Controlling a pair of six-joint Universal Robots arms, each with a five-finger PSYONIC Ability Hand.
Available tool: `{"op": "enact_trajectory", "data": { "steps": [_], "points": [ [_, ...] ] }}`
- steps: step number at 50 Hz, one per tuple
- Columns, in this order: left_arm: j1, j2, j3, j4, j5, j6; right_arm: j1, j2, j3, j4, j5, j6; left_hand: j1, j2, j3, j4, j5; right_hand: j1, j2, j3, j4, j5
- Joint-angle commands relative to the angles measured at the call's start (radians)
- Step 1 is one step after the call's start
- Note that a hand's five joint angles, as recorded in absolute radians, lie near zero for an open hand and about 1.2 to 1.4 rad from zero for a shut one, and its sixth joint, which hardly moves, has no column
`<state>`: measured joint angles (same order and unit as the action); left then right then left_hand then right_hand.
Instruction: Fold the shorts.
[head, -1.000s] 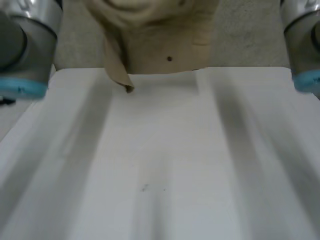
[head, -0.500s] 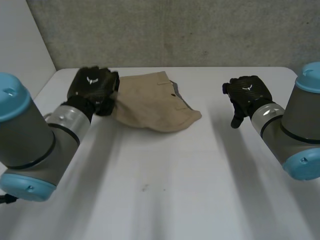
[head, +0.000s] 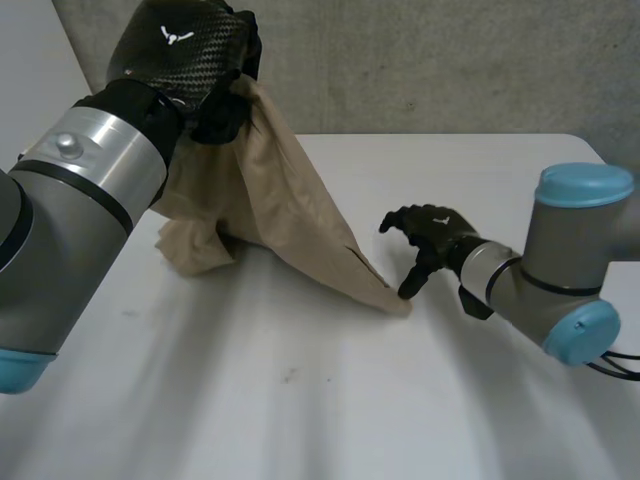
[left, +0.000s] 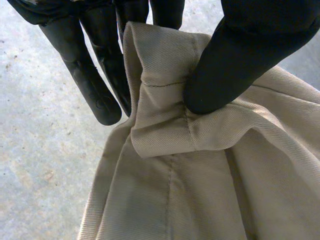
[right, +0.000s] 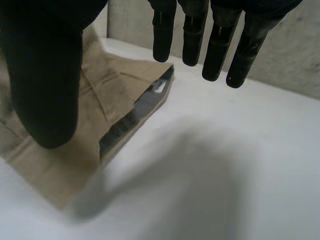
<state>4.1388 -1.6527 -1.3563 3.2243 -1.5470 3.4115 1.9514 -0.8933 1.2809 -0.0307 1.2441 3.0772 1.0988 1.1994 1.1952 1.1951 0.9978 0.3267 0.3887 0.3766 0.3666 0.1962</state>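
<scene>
The tan shorts (head: 270, 195) hang from my left hand (head: 190, 55), which is raised at the back left; their lower part trails down onto the white table (head: 330, 400). In the left wrist view the thumb (left: 235, 60) pinches a seamed fold of the shorts (left: 165, 125) against the fingers (left: 85, 70). My right hand (head: 425, 240) is low over the table, its fingers relaxed, right beside the shorts' lowest corner (head: 385, 295). In the right wrist view its straight fingers (right: 210, 35) and thumb (right: 45, 85) hover over that corner of the shorts (right: 100, 120), holding nothing.
A grey wall (head: 450, 60) runs behind the table's far edge. Bare table surface lies in front of and to the right of the shorts.
My left hand has lowered the hanging shorts a little, so they now partly rest on the table. My right hand has moved left and down to the lowest corner, and its fingers have opened.
</scene>
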Motion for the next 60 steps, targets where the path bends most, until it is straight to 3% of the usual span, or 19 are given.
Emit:
{"op": "enact_trajectory", "data": {
  "steps": [1, 5, 14, 21, 29, 39, 42, 43, 44, 46, 47, 51, 56, 58, 60],
  "points": [
    [0.009, -0.002, 0.002, 0.005, -0.001, 0.0, 0.023, 0.036, -0.009, 0.011, -0.002, 0.052, 0.297, 0.197, 0.201, 0.201, 0.224, 0.19, 0.128, 0.14, 0.15, 0.146],
    [0.014, -0.013, 0.003, 0.005, -0.001, 0.002, 0.021, 0.039, 0.0, 0.031, 0.006, 0.051, 0.297, 0.197, 0.201, 0.201, 0.224, 0.181, 0.119, 0.131, 0.141, 0.137],
    [0.049, -0.021, -0.009, -0.001, -0.001, 0.0, -0.014, -0.131, 0.029, 0.098, -0.005, 0.049, 0.297, 0.197, 0.201, 0.201, 0.224, 0.169, 0.107, 0.119, 0.129, 0.125],
    [0.057, -0.015, -0.009, -0.003, 0.001, -0.001, -0.062, -0.19, 0.167, 0.117, -0.014, 0.047, 0.297, 0.197, 0.201, 0.201, 0.224, 0.166, 0.104, 0.116, 0.126, 0.122],
    [0.043, -0.002, 0.003, -0.001, -0.001, -0.001, -0.016, -0.185, 0.239, 0.045, -0.003, 0.101, 0.297, 0.197, 0.201, 0.201, 0.224, 0.175, 0.113, 0.125, 0.135, 0.131],
    [0.021, -0.002, 0.011, -0.003, -0.001, -0.001, 0.067, -0.093, 0.175, -0.035, 0.003, 0.274, 0.297, 0.197, 0.201, 0.201, 0.224, 0.199, 0.137, 0.149, 0.159, 0.155],
    [0.021, -0.002, 0.011, -0.003, -0.002, -0.001, 0.089, -0.075, 0.149, -0.035, 0.005, 0.285, 0.297, 0.197, 0.201, 0.201, 0.224, 0.281, 0.219, 0.231, 0.241, 0.237],
    [0.021, -0.002, 0.009, -0.003, -0.002, -0.001, 0.102, -0.059, 0.131, -0.038, 0.014, 0.288, 0.297, 0.197, 0.201, 0.201, 0.224, 0.638, 0.576, 0.588, 0.598, 0.594],
    [0.021, -0.002, 0.009, -0.003, -0.002, -0.001, 0.103, -0.059, 0.13, -0.038, 0.014, 0.288, 0.297, 0.197, 0.201, 0.201, 0.224, 0.642, 0.58, 0.592, 0.602, 0.598],
    [0.021, -0.002, 0.008, -0.004, -0.002, -0.001, 0.103, -0.049, 0.114, -0.038, 0.058, 0.291, 0.297, 0.197, 0.201, 0.201, 0.224, 1.067, 1.005, 1.017, 1.027, 1.023],
    [0.023, -0.002, 0.006, -0.006, -0.004, -0.001, 0.1, -0.055, 0.106, -0.035, 0.108, 0.29, 0.297, 0.197, 0.201, 0.201, 0.224, 1.07, 1.008, 1.02, 1.03, 1.025],
    [0.031, 0.001, -0.001, -0.017, -0.002, 0.0, 0.093, -0.108, 0.098, -0.031, 0.216, 0.233, 0.297, 0.197, 0.201, 0.201, 0.224, 1.07, 1.008, 1.02, 1.03, 1.026],
    [0.06, 0.037, -0.02, -0.086, 0.001, 0.002, 0.035, -0.256, 0.11, -0.006, 0.216, 0.098, 0.297, 0.197, 0.201, 0.201, 0.224, 1.07, 1.008, 1.02, 1.03, 1.026],
    [0.076, 0.047, -0.024, -0.115, 0.001, 0.002, -0.031, -0.399, 0.124, 0.026, 0.212, -0.074, 0.297, 0.197, 0.201, 0.201, 0.224, 1.07, 1.008, 1.02, 1.03, 1.026],
    [0.101, 0.06, -0.029, -0.162, 0.004, 0.0, -0.051, -0.458, 0.114, 0.049, 0.218, -0.151, 0.297, 0.197, 0.201, 0.201, 0.224, 1.07, 1.008, 1.02, 1.03, 1.026]
  ]
}}
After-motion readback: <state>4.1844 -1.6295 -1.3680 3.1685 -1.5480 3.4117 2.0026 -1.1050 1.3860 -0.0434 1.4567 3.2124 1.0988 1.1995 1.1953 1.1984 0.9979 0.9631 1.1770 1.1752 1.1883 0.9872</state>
